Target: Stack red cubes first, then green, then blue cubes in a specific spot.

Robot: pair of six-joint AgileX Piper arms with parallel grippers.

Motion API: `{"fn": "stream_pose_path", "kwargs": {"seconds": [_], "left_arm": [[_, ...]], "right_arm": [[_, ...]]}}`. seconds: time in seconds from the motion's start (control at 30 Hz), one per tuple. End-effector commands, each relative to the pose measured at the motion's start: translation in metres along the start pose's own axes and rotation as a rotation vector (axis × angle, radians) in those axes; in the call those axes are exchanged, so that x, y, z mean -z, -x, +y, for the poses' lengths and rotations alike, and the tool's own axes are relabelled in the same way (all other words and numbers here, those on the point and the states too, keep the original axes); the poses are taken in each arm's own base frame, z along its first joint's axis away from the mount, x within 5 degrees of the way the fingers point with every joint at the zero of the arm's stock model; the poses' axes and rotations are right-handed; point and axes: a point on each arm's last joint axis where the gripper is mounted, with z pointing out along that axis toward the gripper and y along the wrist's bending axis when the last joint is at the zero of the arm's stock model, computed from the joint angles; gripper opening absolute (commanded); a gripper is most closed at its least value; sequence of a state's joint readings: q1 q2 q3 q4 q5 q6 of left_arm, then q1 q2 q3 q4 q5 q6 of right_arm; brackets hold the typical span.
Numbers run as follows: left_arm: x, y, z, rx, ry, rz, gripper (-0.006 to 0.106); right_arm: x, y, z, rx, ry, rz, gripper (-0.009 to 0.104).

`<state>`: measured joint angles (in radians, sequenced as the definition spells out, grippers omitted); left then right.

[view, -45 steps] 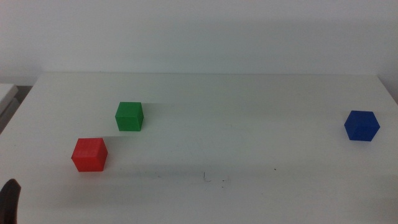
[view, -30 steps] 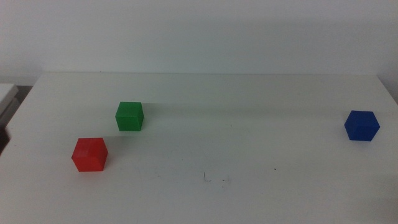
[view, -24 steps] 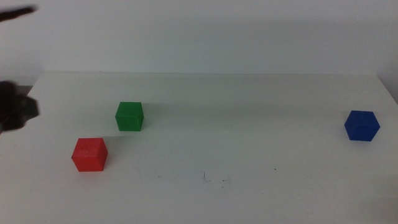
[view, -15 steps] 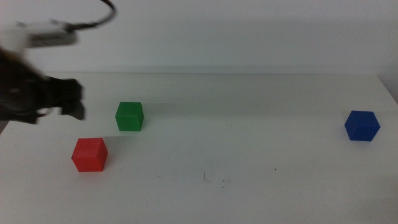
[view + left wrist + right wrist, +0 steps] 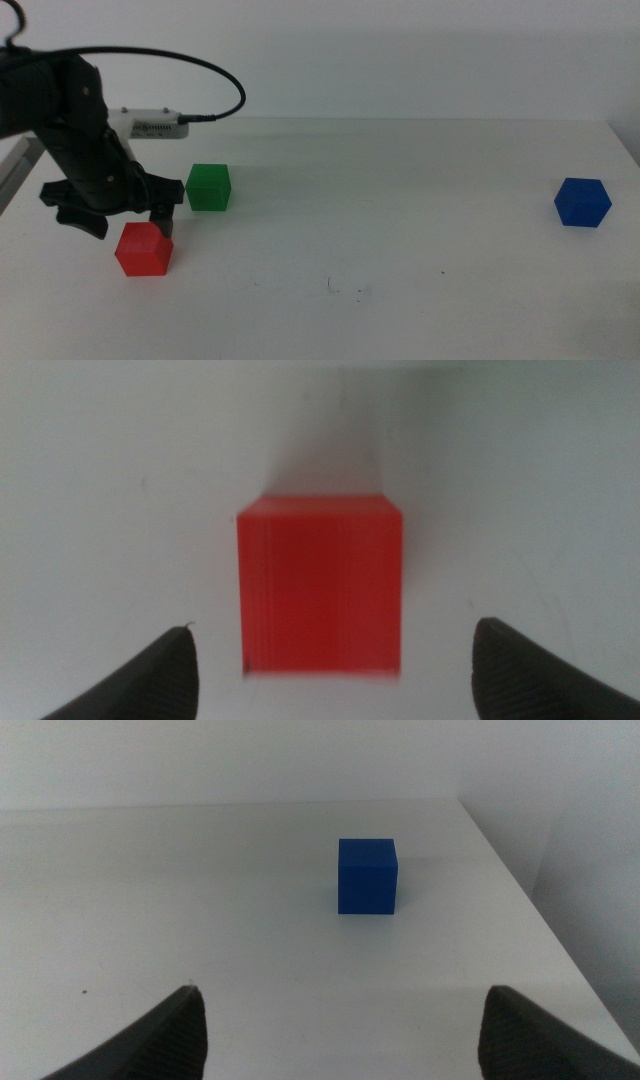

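Now the left tool (image 5: 125,213) is hovering just over the red cube (image 5: 144,248), jaws spread wide to either side of it, not touching; the green cube (image 5: 208,187) is sitting just beside on the surface (image 5: 400,240); the blue cube (image 5: 582,202) is lying well apart, facing the released right tool (image 5: 340,1020).

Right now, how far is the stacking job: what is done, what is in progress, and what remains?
Done: nothing is stacked; the red cube, green cube and blue cube each sit apart on the table.
In hand: the left gripper hangs open over the red cube, jaws on either side, not closed on it.
Left: grasp and place red, then green, then blue. The right gripper waits open, facing the blue cube.
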<state>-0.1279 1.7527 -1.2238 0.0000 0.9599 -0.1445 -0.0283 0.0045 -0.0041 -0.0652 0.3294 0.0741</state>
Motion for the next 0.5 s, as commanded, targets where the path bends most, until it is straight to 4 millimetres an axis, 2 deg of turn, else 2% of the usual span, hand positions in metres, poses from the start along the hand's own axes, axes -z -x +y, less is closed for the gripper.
{"fn": "stream_pose_path", "kwargs": {"seconds": [0.0, 0.3, 0.4, 0.47], "left_arm": [[-0.009, 0.006, -0.001, 0.003, 0.008, -0.024, 0.094], [-0.048, 0.013, -0.001, -0.002, 0.015, -0.029, 0.092], [-0.057, 0.008, 0.000, 0.018, 0.010, -0.045, 0.084], [-0.060, 0.006, 0.000, 0.026, 0.007, -0.059, 0.073]], "right_arm": [[0.000, 0.000, 0.000, 0.008, -0.003, -0.016, 0.087], [0.000, 0.000, 0.000, 0.008, -0.003, -0.016, 0.087], [0.000, 0.000, 0.000, 0.008, -0.003, -0.016, 0.087], [0.000, 0.000, 0.000, 0.008, -0.003, -0.016, 0.087]]}}
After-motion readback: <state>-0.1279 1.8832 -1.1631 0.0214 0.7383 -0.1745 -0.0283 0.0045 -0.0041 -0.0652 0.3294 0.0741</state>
